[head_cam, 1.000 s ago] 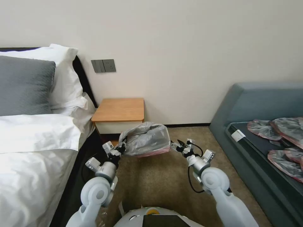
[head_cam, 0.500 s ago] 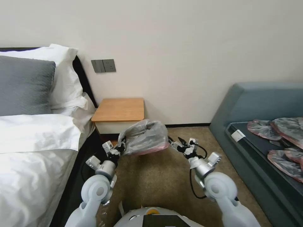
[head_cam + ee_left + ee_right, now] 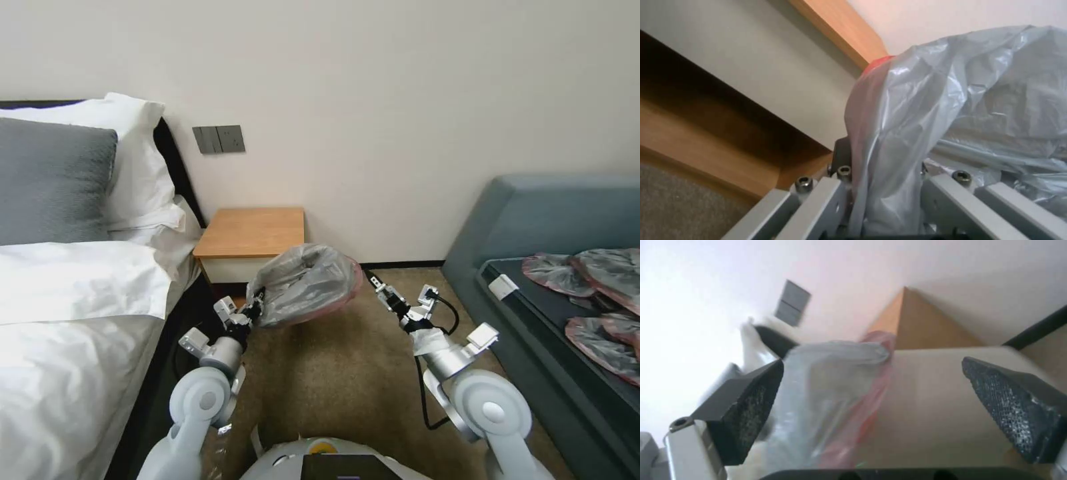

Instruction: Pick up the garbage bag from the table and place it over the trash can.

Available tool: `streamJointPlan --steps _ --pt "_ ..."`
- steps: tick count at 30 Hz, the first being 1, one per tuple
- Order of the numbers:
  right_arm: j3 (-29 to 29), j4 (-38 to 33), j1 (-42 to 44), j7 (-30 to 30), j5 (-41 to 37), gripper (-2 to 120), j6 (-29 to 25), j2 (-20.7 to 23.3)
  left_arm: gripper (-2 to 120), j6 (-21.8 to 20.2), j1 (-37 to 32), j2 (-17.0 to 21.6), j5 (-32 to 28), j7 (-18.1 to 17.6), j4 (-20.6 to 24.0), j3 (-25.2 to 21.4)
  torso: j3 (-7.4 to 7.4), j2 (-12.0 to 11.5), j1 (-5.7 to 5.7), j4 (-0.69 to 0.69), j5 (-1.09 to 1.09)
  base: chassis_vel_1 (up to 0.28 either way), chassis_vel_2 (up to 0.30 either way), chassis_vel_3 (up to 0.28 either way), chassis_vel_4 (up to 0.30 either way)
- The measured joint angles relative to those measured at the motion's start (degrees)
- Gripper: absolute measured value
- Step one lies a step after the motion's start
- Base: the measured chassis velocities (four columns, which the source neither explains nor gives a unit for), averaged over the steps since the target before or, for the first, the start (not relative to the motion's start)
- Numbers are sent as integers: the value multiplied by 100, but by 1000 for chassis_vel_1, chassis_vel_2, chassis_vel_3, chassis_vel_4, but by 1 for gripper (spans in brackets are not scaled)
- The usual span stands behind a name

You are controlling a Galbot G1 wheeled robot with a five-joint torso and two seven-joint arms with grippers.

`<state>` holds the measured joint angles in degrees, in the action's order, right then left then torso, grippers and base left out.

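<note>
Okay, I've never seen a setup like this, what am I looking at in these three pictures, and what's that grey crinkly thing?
This is a wheeled robot with two arms, each ending in a pincer. The wide picture is taken from a camera on its head, looking down at its own arms in a bedroom. The other two come from cameras on its wrists. The grey crinkly thing is a garbage bag with a pinkish-red rim, held up in front of a small wooden table. The left pincer is shut on the bag; the plastic runs between its metal fingers in the left wrist picture. The right pincer is open beside the bag's rim, its dark pads spread apart. More flattened bags lie on the sofa.
</note>
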<state>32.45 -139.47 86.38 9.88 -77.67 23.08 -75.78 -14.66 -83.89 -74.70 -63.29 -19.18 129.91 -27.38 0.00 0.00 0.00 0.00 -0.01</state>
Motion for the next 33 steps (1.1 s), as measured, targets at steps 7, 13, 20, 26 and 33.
streamJointPlan --steps 7,13,20,26,33 --pt "-220 82 -98 -64 152 100 -23 -303 4 -153 40 -9 -392 -265 162 -49 0 0 0 0 0 0 0 0 0" --pt "-471 288 -240 -497 831 100 -140 -495 4 -277 48 -22 -519 -470 236 -66 0 0 0 0 1 0 0 0 0" --pt "-760 654 -553 -731 1435 100 -300 -710 4 -313 31 -29 -590 -543 264 -75 0 0 0 1 1 0 0 0 0" --pt "-777 719 -630 -737 1490 99 -365 -751 4 -316 52 -40 -636 -551 271 -73 0 0 0 0 1 0 0 0 0" --pt "-671 708 -651 -729 1380 75 -446 -766 4 -334 41 -89 -735 -611 313 -65 0 -1 0 0 1 0 0 0 0"
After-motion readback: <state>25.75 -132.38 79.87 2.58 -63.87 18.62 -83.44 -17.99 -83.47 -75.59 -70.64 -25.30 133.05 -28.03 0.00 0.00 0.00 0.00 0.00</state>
